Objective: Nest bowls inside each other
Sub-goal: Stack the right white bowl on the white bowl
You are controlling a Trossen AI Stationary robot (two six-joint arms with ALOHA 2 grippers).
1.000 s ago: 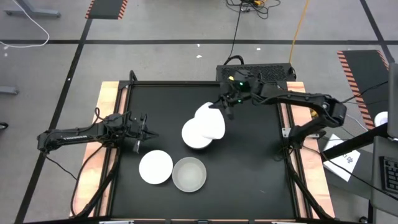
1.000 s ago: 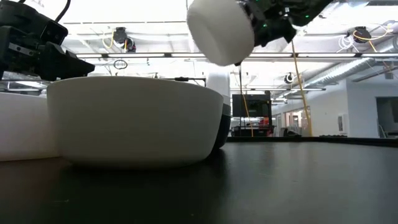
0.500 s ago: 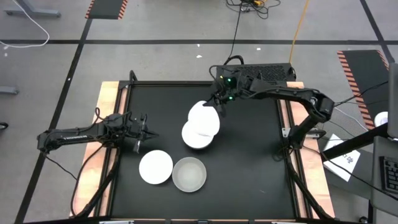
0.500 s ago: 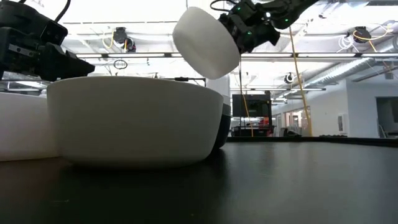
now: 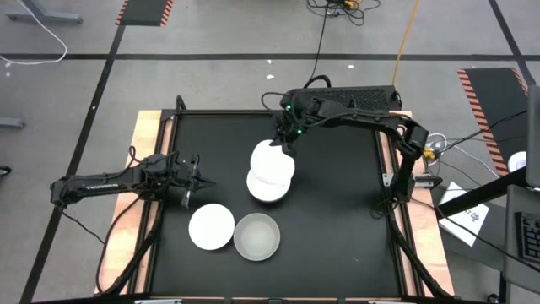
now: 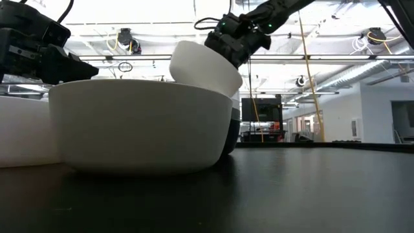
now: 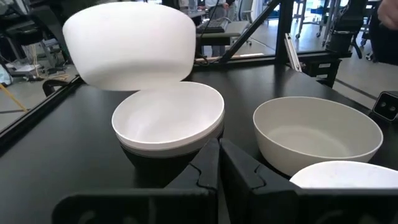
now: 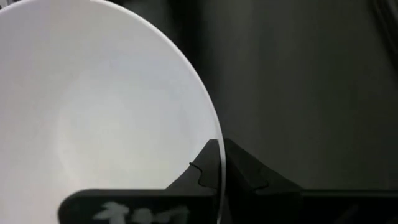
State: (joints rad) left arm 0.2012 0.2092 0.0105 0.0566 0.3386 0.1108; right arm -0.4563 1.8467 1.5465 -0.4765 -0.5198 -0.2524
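Across the black tabletop [image 5: 337, 219], framed by pale wooden edges, four bowl positions are seen from above. Near the middle, a stack [image 5: 268, 186] is formed by a white bowl nested in a darker one, whose dark base shows in the left wrist view [image 7: 163, 155]. Above that stack, tilted and slightly toward the far side, a white bowl [image 5: 272, 160] is held by its rim in the right hand [image 5: 285, 139], the fingers being pinched shut on the thin edge, as shown in the right wrist view [image 8: 219, 163]. In the low view the held bowl [image 6: 204, 68] is seen slanted just behind the rim of a nearer bowl. Toward the near edge, a second white bowl [image 5: 211, 226] and a pale grey bowl [image 5: 256, 236] are set just beside each other. The left hand [image 5: 192, 179] is held over the left part of the tabletop, well apart from the bowls, its fingers closed together on nothing. Around the tabletop a grey floor [image 5: 211, 80] marked with dark lines and striped hazard patches is seen; beyond it, a bright room with ceiling pipes and lamps is visible in the low view.
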